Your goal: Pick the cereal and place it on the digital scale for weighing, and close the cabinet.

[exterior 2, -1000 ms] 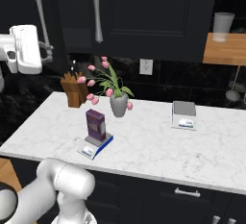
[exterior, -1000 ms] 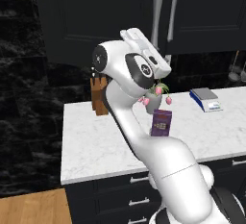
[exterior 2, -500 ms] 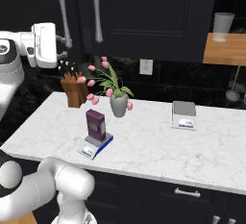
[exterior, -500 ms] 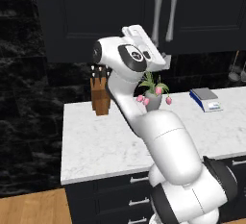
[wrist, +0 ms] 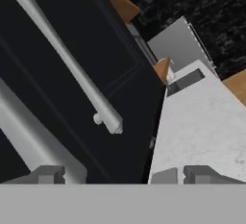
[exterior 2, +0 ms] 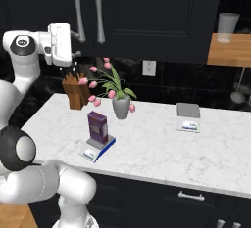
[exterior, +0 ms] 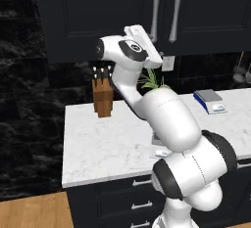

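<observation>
Black is pretty much the whole upper half here: the cabinet (exterior 2: 147,16) runs across the wall with panelled doors and long silver bar handles (exterior 2: 98,11), and from both base views the doors look flush and shut. Below it the white marble counter (exterior 2: 157,144) stretches wide, with dark drawers (exterior: 122,197) underneath.

The white arm rises up in front of the counter and bends high, so the gripper (exterior 2: 74,46) sits right at the lower end of the left door's handle, up against the cabinet front. In the hand view the fingertips (wrist: 48,175) stand far apart at the bottom edge with one bar handle (wrist: 62,55) running diagonally past them, close by but not clamped between them as far as I can tell. So the jaws are spread wide and holding nothing.

On the counter, going down in size: a grey vase of pink tulips (exterior 2: 120,102) near the middle, a wooden knife block (exterior 2: 76,92) back left, and a thicker blue-based device with a grey top (exterior 2: 188,117) off to the right.

The cereal (exterior 2: 97,128), the slim dark purple box, stands upright on the digital scale (exterior 2: 98,148) near the counter's front edge, just in front of the vase.
</observation>
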Available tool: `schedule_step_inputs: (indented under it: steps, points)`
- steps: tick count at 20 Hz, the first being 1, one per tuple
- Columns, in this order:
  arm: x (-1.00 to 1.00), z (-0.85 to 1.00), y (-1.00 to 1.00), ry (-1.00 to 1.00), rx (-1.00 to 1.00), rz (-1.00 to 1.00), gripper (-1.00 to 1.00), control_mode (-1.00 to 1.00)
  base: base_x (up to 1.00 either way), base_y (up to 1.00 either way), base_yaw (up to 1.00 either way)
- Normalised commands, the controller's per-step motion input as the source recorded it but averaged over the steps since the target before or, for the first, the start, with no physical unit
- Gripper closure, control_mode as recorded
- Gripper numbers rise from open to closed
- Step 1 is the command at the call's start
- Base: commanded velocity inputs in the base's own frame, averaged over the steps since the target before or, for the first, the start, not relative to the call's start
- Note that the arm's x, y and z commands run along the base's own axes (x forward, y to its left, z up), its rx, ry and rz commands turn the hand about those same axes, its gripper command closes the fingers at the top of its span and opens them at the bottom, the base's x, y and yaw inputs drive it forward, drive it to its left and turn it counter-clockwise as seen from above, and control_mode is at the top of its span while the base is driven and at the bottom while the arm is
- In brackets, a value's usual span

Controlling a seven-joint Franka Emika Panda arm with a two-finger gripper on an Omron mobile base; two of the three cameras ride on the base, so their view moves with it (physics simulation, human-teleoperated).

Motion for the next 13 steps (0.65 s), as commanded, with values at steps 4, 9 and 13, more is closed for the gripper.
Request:
schedule_step_inputs:
  steps: [4,9,13]
  points:
    - [1.00,-0.18,-0.43,0.08,0.10,0.00,-1.00,-1.00,0.00,0.00,0.00]
    - [0.77,-0.27,-0.24,0.03,0.08,0.00,-1.00,-1.00,0.00,0.00,0.00]
    - [-0.15,0.00,-0.23,-0.06,0.11,0.01,-1.00,-1.00,0.00,0.00,0.00]
